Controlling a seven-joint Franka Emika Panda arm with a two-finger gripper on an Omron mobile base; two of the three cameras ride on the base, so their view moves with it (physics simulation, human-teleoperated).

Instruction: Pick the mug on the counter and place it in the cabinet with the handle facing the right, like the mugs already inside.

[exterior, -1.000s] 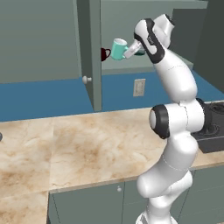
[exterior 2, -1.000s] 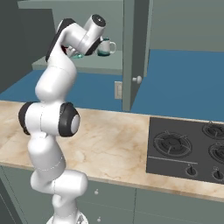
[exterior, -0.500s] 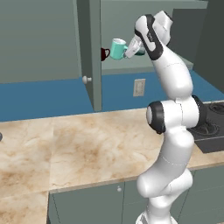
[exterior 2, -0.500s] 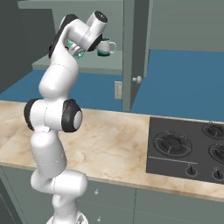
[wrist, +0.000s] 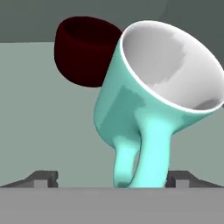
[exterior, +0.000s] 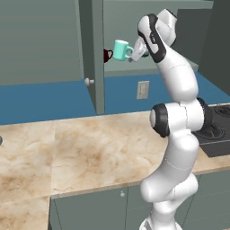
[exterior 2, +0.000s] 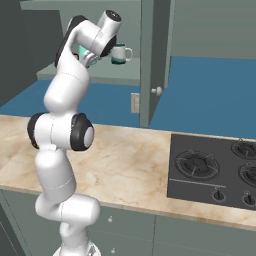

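In the hand view the two dark fingers (wrist: 43, 178) stand wide apart at the bottom left and bottom right of the frame, and the loop handle of the mug (wrist: 148, 105) hangs in the gap between them, right up against the right finger. The mint mug is tilted there, its white inside turned toward the upper right of the frame. Behind it, at the upper left, is a dark red mug (wrist: 83, 50) against the pale cabinet shelf (wrist: 39, 109). In the left base view the beige marbled counter (exterior: 90, 157) spreads across the lower half of the frame, and the white arm rises from the lower right up to the upper middle, where the mug (exterior: 120, 49) is at the cabinet (exterior: 94, 54) opening, just right of the dark red mug (exterior: 107, 55). In the right base view a white mug with a dark band (exterior 2: 120, 53) stands on the shelf at the upper middle, beside the hand.
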